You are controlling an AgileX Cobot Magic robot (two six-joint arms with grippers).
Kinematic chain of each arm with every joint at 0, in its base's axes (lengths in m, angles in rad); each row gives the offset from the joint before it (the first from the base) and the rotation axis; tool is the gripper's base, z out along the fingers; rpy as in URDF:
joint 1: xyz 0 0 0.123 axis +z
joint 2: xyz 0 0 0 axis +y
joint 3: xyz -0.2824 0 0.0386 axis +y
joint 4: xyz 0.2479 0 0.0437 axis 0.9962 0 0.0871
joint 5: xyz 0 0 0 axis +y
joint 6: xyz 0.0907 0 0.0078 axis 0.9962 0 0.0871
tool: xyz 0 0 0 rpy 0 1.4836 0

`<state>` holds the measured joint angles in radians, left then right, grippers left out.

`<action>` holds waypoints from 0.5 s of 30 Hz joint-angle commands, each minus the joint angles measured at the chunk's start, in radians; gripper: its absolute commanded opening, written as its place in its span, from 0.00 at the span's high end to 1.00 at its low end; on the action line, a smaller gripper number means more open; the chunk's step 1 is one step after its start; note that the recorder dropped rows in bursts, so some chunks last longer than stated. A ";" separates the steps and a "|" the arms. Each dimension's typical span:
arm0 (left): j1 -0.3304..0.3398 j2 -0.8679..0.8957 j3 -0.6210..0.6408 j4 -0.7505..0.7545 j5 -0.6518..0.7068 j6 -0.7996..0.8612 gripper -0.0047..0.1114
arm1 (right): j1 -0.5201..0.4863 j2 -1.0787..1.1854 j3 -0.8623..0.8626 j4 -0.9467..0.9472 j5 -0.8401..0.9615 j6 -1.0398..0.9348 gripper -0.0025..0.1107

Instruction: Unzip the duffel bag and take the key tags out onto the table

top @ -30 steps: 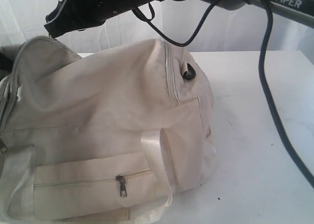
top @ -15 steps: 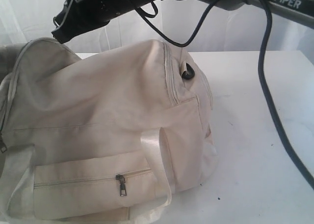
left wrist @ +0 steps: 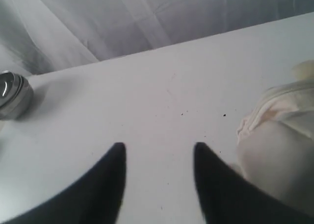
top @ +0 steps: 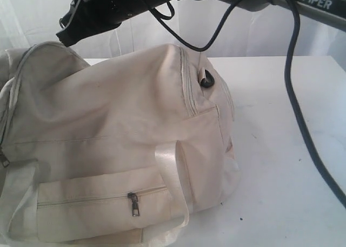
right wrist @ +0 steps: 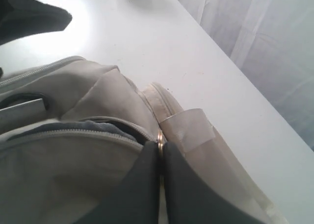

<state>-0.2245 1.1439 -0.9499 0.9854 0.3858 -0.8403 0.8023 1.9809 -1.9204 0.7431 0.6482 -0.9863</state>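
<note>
The large cream fabric duffel bag [top: 108, 122] sits slumped on the broad white tabletop [top: 281, 149], which is flecked with a few dark specks. Pale gathered curtains [top: 254, 36] close off the room behind. The right gripper [right wrist: 161, 153] is pinched on the bag's small metal zipper pull [right wrist: 160, 140]. The left gripper [left wrist: 157, 153] hangs spread above the table — a round silver metal object [left wrist: 12, 94] stands nearby.

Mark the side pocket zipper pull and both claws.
side pocket zipper pull [top: 133, 204], exterior view, its dark metal tab.
left claw [left wrist: 157, 153], left wrist view, midway between open fingertips.
right claw [right wrist: 160, 146], right wrist view, between shut fingertips pinching a metal ring [right wrist: 160, 138].
</note>
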 commanded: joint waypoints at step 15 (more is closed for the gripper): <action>0.003 -0.053 -0.006 -0.086 -0.078 -0.010 0.07 | 0.000 -0.025 -0.013 0.019 -0.044 0.026 0.98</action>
<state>-0.2231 1.1006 -0.9499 0.9354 0.2893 -0.8174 0.8023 1.9809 -1.9204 0.7431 0.6413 -0.9692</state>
